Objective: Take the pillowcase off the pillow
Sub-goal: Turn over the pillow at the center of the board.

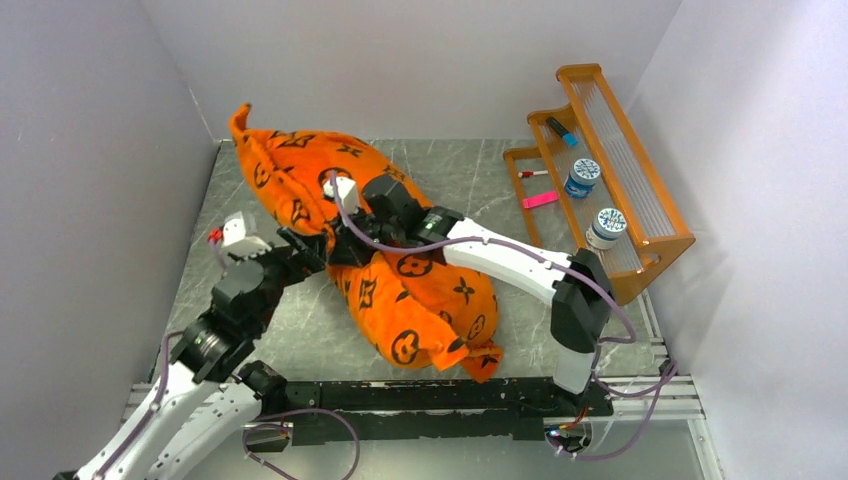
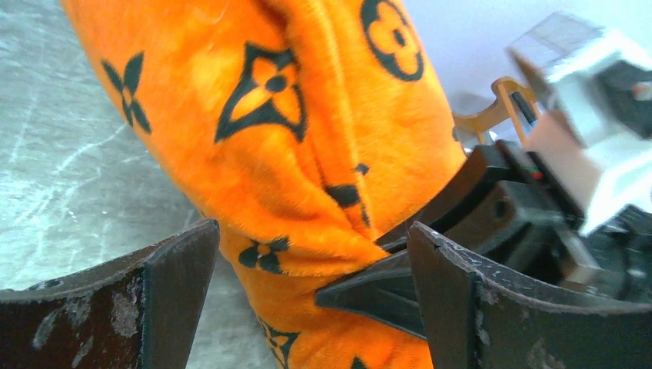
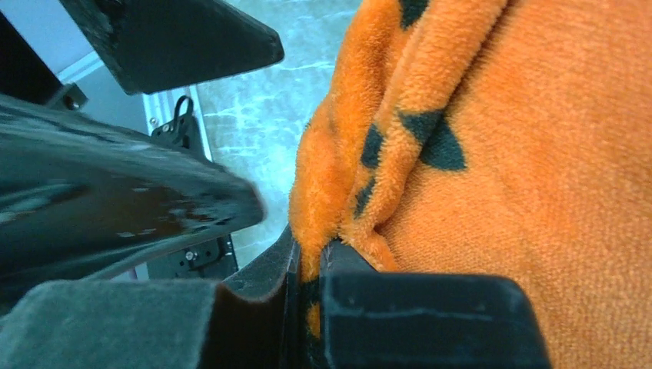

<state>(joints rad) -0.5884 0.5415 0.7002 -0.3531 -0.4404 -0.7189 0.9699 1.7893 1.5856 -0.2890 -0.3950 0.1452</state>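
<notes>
Right end effector (image 3: 309,270) tight on pillowcase (image 3: 538,192)

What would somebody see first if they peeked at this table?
The big bright orange pillowcase, printed with dark flowers, lies puffed up across the middle of the grey table. The right fingers are pinched shut on a fold of it, while the left fingers gape open right beside it. At the far right stands an orange rack holding blue-and-white jars.
</notes>
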